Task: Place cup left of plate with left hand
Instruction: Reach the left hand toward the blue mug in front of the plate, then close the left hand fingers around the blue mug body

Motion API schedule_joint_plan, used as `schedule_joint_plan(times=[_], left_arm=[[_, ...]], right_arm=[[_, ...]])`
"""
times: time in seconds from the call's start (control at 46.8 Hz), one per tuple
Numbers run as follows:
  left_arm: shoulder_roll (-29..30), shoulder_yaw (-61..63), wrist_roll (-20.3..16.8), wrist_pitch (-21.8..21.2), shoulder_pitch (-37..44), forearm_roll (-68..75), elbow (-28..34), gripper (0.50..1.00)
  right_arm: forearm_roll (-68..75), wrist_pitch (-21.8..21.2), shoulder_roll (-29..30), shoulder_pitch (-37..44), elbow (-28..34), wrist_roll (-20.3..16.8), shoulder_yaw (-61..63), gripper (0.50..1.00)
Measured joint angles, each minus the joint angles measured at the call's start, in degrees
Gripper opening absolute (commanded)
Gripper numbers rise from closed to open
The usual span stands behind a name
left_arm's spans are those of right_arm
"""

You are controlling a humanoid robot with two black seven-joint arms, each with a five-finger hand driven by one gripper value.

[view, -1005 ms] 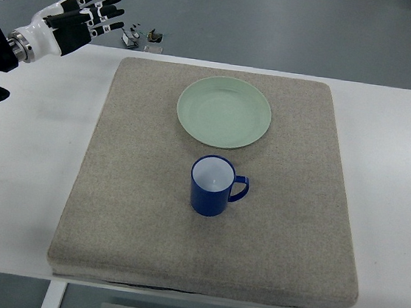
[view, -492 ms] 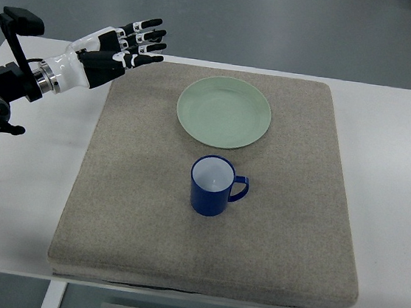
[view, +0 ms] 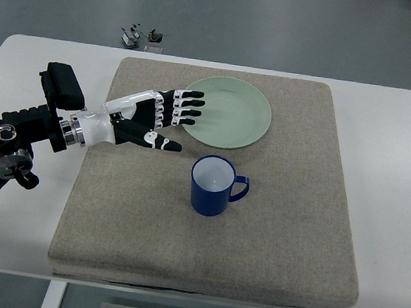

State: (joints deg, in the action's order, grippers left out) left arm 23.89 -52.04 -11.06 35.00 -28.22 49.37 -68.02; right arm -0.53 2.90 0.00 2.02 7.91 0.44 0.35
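Reaching is the step in hand: left hand (view: 150, 118) is held above the grey mat (view: 284, 245) with fingers (view: 185, 104) extended and spread, thumb splayed below them, nothing held

Blue cup (view: 211, 186) is seen upright near mat centre, white inside, apparently empty, handle pointing to 3 o'clock. It sits at 6 o'clock from the green plate (view: 228, 116), just beside the plate's near rim but apart from it. Hand is at roughly 10 o'clock from the cup, fingertips overlapping the plate's 9 o'clock edge in this view; contact with the plate cannot be judged from above

Right arm is not in view

How the grasp is best done, as judged:
- cup body should be approached from its 9 o'clock side, opposite the handle, so the handle is kept clear of the fingers
- hand should be lowered and swung toward 5 o'clock, palm facing the cup wall, thumb on one side and fingers wrapped on the other
- opening should be kept wide until the wall is between thumb and fingers, otherwise the cup is likely pushed toward 3 o'clock
- plate rim should be cleared on the way down, since a nudge would shift the reference for placement
- target spot is bare mat at 9 o'clock of the plate, currently under the hand

White table (view: 399, 146) around the mat is not needed for this
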Motion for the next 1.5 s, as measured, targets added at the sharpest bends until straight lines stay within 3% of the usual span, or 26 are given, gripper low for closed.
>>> schedule_joint_plan(times=[1.262, 1.326, 1.39, 1.497], left_arm=[[-8.1, 4.9, 0.4, 0.0, 1.1, 8.8, 3.5, 0.981], [-8.1, 4.9, 0.4, 0.0, 1.1, 9.3, 3.5, 0.962], [-8.1, 4.9, 0.4, 0.0, 1.1, 9.3, 3.4, 0.879], [-8.2, 5.0, 0.4, 0.0, 1.1, 9.4, 3.4, 0.791]], right_arm=[[0.0, 0.0, 0.0, 0.0, 0.0, 0.0, 0.0, 0.934], [0.0, 0.0, 0.0, 0.0, 0.0, 0.0, 0.0, 0.934], [0.0, 0.0, 0.0, 0.0, 0.0, 0.0, 0.0, 0.934], [0.0, 0.0, 0.0, 0.0, 0.0, 0.0, 0.0, 0.934]])
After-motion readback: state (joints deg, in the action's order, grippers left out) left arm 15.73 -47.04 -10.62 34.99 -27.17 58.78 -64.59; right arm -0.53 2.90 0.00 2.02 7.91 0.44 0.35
